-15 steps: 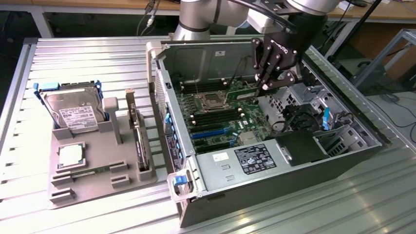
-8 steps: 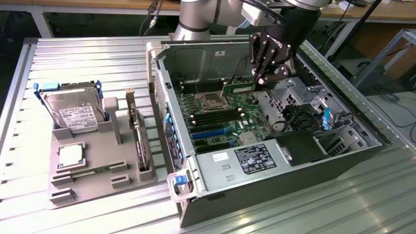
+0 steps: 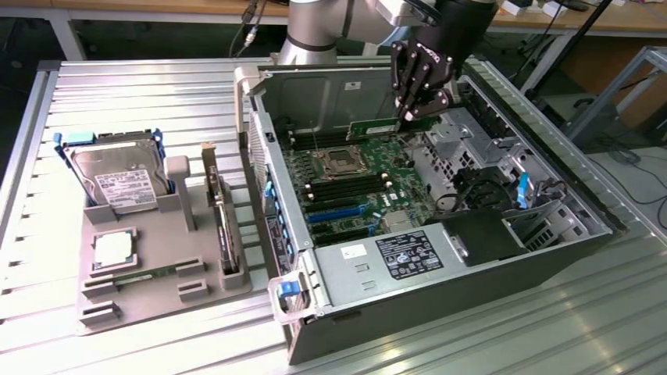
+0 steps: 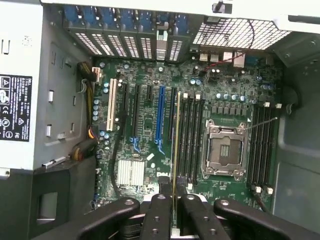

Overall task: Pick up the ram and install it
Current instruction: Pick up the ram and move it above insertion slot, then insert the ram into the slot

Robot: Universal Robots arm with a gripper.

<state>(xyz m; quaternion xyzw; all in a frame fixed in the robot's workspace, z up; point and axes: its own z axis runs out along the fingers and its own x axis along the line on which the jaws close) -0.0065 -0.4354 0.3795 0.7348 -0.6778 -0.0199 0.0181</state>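
Observation:
My gripper [image 3: 419, 114] hangs inside the open computer case [image 3: 542, 250], shut on the ram [image 3: 373, 125], a narrow green stick that juts out sideways from the fingers above the motherboard [image 3: 365, 195]. In the wrist view the ram [image 4: 176, 145] appears edge-on as a thin line between the black fingers [image 4: 158, 212] of the gripper [image 4: 174, 199]. It runs alongside the black memory slots [image 4: 189, 135] next to the empty CPU socket [image 4: 224, 150]. A second, similar ram stick [image 3: 137, 275] lies on the grey tray [image 3: 156, 301] at the exterior view's left.
The grey tray also holds a hard drive [image 3: 115, 176], a square silver CPU [image 3: 112, 248] and an upright expansion card [image 3: 221, 215]. More memory slots [image 4: 262, 145] lie on the socket's other side. The case walls, drive cage [image 3: 490, 195] and cables crowd the space around the gripper.

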